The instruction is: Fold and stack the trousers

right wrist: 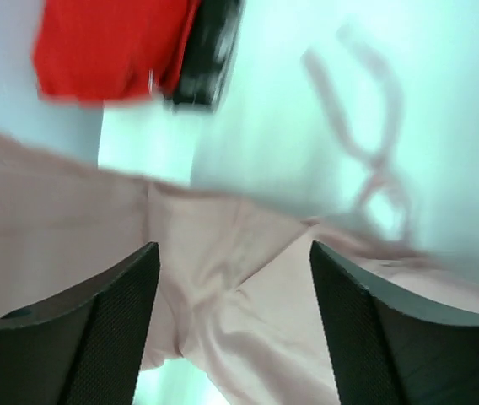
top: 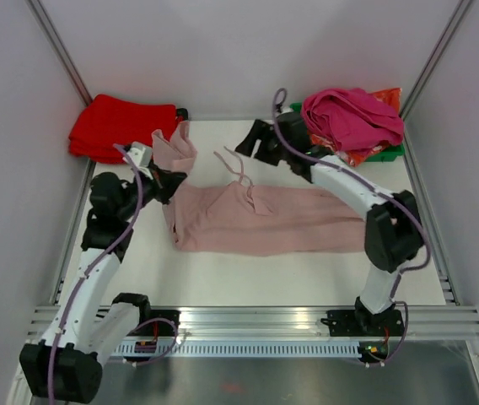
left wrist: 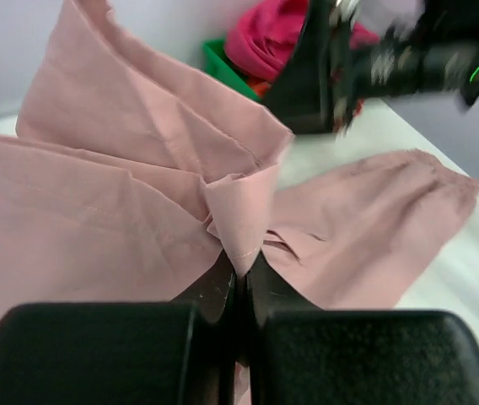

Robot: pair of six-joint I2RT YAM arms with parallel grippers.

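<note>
The pale pink trousers [top: 256,218] lie across the middle of the table, one part raised at the left [top: 174,148]. Their drawstring cords [top: 238,169] trail toward the back. My left gripper [top: 169,180] is shut on a pinched fold of the trousers [left wrist: 241,221] and holds it lifted. My right gripper [top: 248,143] is open and empty, hovering above the table behind the cords. In the right wrist view the trousers [right wrist: 248,295] lie below its spread fingers [right wrist: 121,312], with the blurred cords [right wrist: 374,160] beyond.
Folded vivid red garments [top: 117,126] lie at the back left corner. A bright magenta garment [top: 353,116] is heaped on a green bin [top: 387,153] at the back right. Metal rails [top: 256,321] line the near edge, and white walls surround the table.
</note>
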